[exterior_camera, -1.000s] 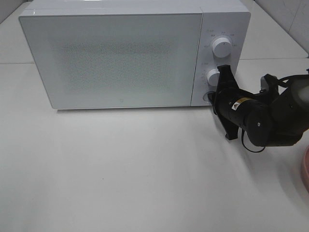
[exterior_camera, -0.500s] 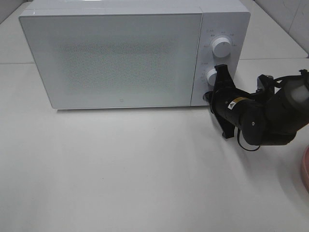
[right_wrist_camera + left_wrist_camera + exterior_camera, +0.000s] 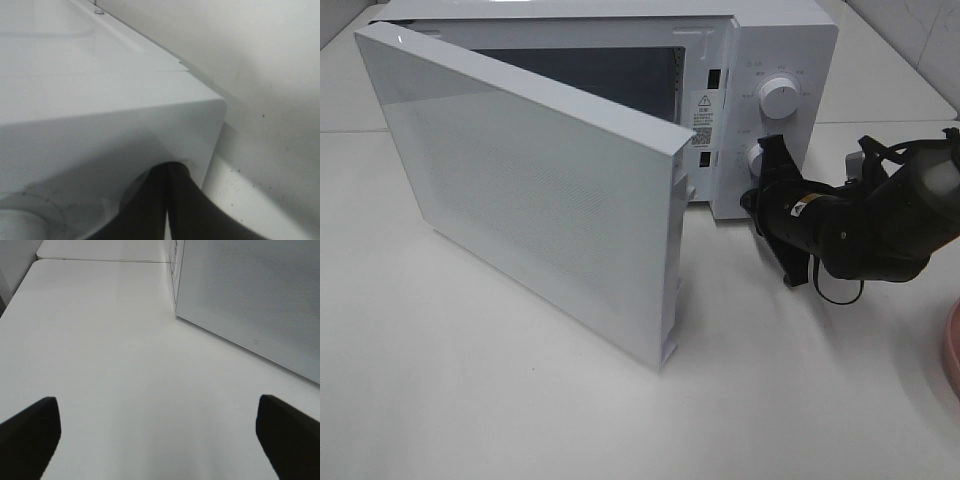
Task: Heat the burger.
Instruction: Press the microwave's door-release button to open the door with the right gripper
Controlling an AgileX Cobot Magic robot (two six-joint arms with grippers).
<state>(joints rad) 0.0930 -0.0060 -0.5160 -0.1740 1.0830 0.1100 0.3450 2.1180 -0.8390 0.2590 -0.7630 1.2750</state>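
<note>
The burger is out of view in every frame. The white microwave (image 3: 775, 40) stands at the back with its door (image 3: 530, 190) swung open toward the front left. Its cavity (image 3: 610, 75) is dark and I see nothing in it. My right gripper (image 3: 752, 200) is shut, its tips pressed against the lowest part of the control panel, below two white knobs (image 3: 778, 97). The right wrist view shows the closed fingers (image 3: 167, 200) touching the microwave's corner. My left gripper (image 3: 160, 435) is open and empty over bare table, facing the door's outer face (image 3: 250, 290).
The edge of a pink round plate (image 3: 952, 345) shows at the far right of the table. The open door juts out over the front left of the white table (image 3: 500, 400). The table's seam and a wall lie behind the microwave.
The microwave door was shut and has sprung open toward the front left. My right gripper moved slightly left against the panel's bottom button.
</note>
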